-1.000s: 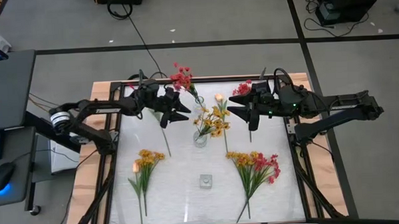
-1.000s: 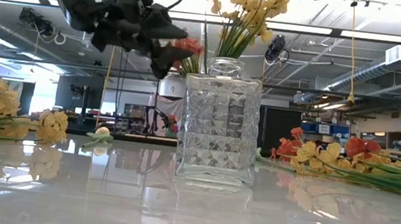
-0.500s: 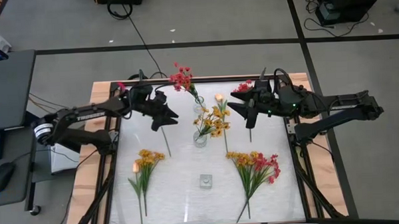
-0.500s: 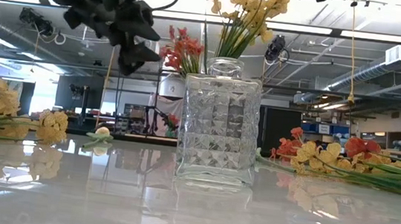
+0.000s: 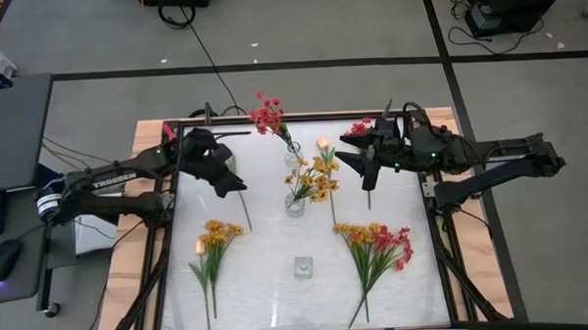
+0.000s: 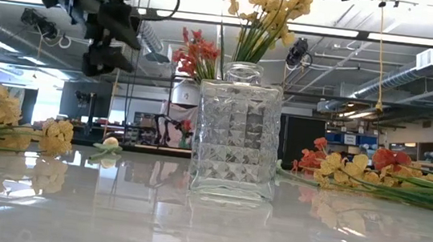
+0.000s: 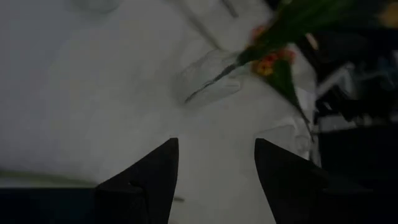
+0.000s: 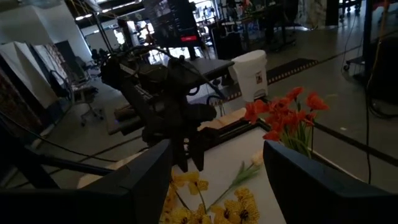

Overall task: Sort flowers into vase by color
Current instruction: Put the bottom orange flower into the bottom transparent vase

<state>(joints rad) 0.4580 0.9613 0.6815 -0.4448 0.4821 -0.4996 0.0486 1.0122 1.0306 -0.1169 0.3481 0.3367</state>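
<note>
Reading "TROSSEN" in white lettering along left arm [image 5: 113,179]; no other legible writing.

Left hand [image 5: 234,184]: raised over tabletop [image 5: 269,283] at roughly 10 o'clock from the centre, fingers spread, empty. Red sprig [image 5: 268,116] in small vase [image 5: 293,155] at about 2 o'clock from this hand, near but apart; same sprig seen behind patterned glass vase [image 6: 236,131] in low view.

Right hand [image 5: 345,164]: at about 2 o'clock from the centre, fingers spread, nothing visibly between them. Red flower [image 5: 358,130] just beside it at 12 o'clock; stem runs beneath hand toward 6 o'clock.

Yellow flowers [image 5: 312,179] standing in round clear glass vase near the centre. Peach bud [image 5: 323,143] just beyond them.

Loose on tabletop: yellow bunch [image 5: 216,236] at 8 o'clock; mixed red and yellow bunch [image 5: 377,244] at 4 o'clock.

Small square patterned glass vase at 6 o'clock. Left wrist view blurred; stem ends cut off at near edge.
</note>
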